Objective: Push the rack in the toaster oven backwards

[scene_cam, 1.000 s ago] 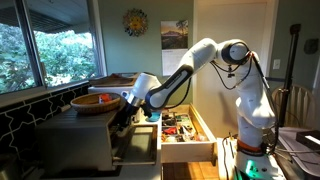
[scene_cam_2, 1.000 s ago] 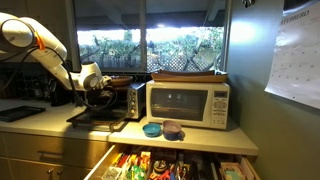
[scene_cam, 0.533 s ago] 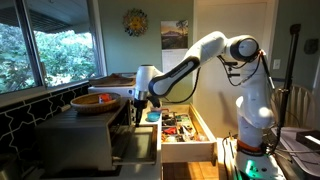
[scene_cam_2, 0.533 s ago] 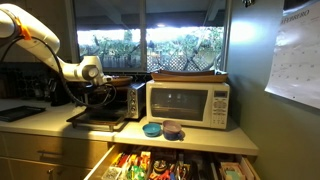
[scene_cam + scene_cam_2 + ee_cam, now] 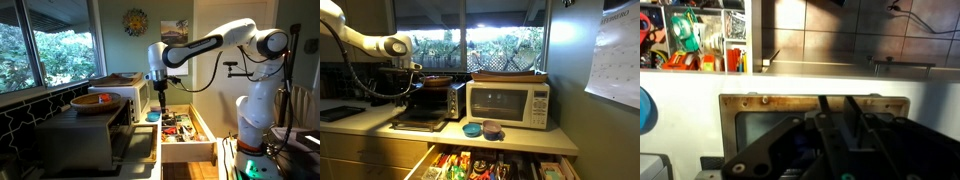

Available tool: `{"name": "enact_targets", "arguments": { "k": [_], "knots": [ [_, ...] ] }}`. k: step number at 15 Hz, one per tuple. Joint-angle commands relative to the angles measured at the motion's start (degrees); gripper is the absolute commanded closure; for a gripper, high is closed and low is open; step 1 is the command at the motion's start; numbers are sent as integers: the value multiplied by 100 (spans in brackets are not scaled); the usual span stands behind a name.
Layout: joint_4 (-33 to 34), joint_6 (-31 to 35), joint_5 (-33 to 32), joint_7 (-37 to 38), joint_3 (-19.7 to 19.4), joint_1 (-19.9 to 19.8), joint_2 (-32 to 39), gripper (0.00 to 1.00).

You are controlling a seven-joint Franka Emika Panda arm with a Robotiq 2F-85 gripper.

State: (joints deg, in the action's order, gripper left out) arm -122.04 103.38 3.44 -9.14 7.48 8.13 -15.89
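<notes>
My claw [image 5: 158, 91] hangs fingers-down in front of the large boxy grey-metal toaster oven [image 5: 88, 140], at about the height of its top and touching nothing. In the wrist view the two dark fingers [image 5: 822, 112] stand close together with nothing between them. Their pads do not meet.

The oven stands on the pale tabletop [image 5: 535, 138], and its drop-down door [image 5: 770, 101] lies open and flat below me. The door's brownish inner frame and dark glass fill the middle of the wrist view. The flat silvery wire rack is back inside the oven's dark mouth, where I cannot pick out its wires in either exterior view.

On the oven's top sits a round brown bowl [image 5: 97, 101] holding something orange. Just beside the oven, in an exterior view, is a white microwave with a dark window [image 5: 508, 103]. A small blue bowl [image 5: 471, 129] rests on the tabletop in front of it. Below the tabletop edge a white drawer [image 5: 188, 150] stands pulled open, crowded with colourful small items.
</notes>
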Motion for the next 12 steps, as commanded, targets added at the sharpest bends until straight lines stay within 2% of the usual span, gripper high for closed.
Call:
{"name": "enact_targets", "arguments": {
  "k": [1,3,7,8,9,10,12],
  "knots": [
    [-342,-806,307,35,-177,2,-676,45],
    [-517,-1069,410,-12,-262,-7,-963,30],
    [-1123,-934,585,156,-357,-32,-1647,1],
    [-1255,-902,682,140,-395,-24,-1784,0],
    [-779,-1053,466,51,-325,-16,-1299,9],
    [-892,-1048,518,58,-345,-17,-1430,2],
    [-1033,-1042,548,67,-363,-17,-1607,0]
  ]
}}
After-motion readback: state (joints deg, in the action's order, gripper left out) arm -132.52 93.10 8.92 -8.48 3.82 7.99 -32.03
